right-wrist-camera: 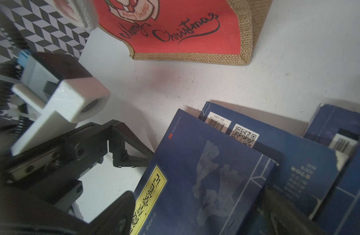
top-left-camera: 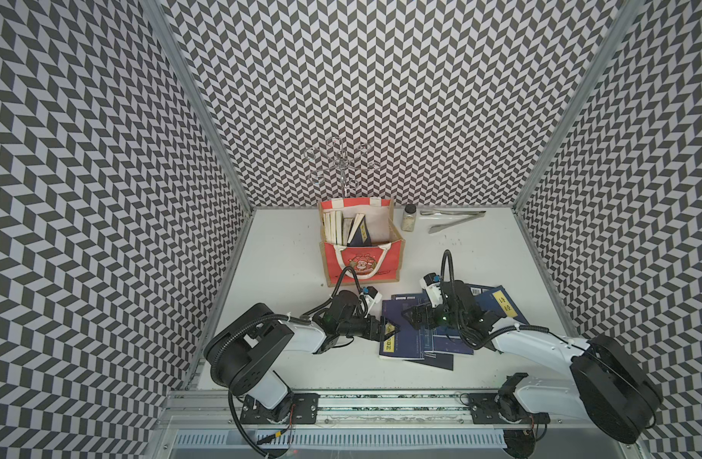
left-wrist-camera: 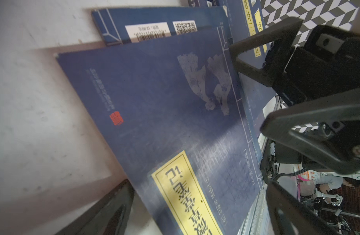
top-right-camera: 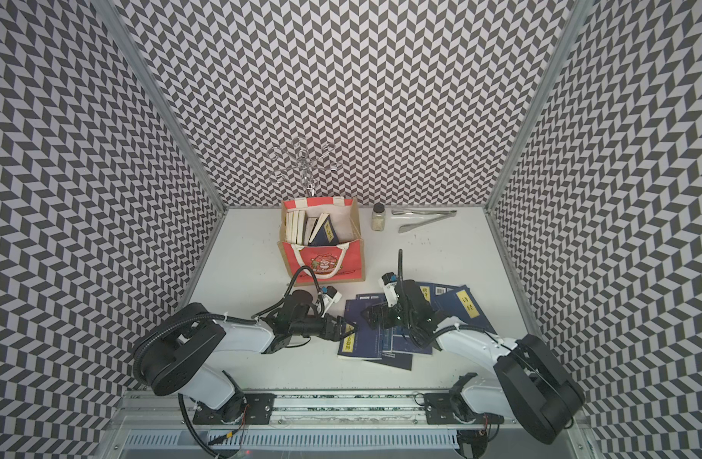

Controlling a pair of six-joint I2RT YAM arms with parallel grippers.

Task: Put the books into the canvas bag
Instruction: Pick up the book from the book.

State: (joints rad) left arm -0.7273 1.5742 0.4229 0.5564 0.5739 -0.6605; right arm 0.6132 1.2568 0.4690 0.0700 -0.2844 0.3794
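Note:
The canvas bag stands upright at the back centre, red front toward me, with several books upright inside it. A pile of thin navy books lies flat in front of it. The top navy book carries a yellow title label. My left gripper is open at this book's left edge, its fingers either side of the label end. My right gripper hovers open over the same book. More navy books lie under the right arm.
A small glass jar and metal tongs lie at the back right. A wire stand rises behind the bag. Patterned walls close in the table on three sides, and a metal rail runs along the front.

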